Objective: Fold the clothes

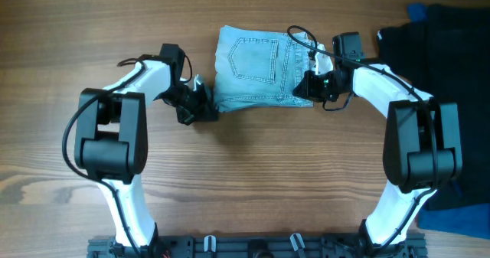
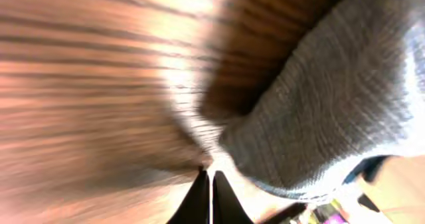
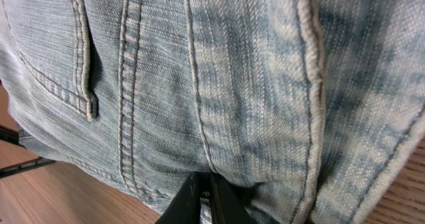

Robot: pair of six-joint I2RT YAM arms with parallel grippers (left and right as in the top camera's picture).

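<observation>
Since they likely handle limp yet thick, shorts point(image 1: 256, 66) suit seam-edge holds; left pincer point(image 2: 210, 175), right pincer point(image 3: 206, 185) both sit closed.

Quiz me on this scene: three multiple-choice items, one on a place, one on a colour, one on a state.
1. Where does the black garment lie?
A. beside the left arm
B. on the right arm's side of the denim shorts, apart from them
C. under the shorts

2. What colour are the shorts?
A. red
B. faded light blue
C. white

3. How do the shorts lie?
A. hanging in the air
B. spread out at full length
C. folded into a compact bundle on the table

Answers:
1 B: the overhead view shows bare wood between the shorts and the garment.
2 B: the right wrist view shows pale blue denim up close.
3 C: only one back pocket shows on a small rectangle lying flat.
</observation>
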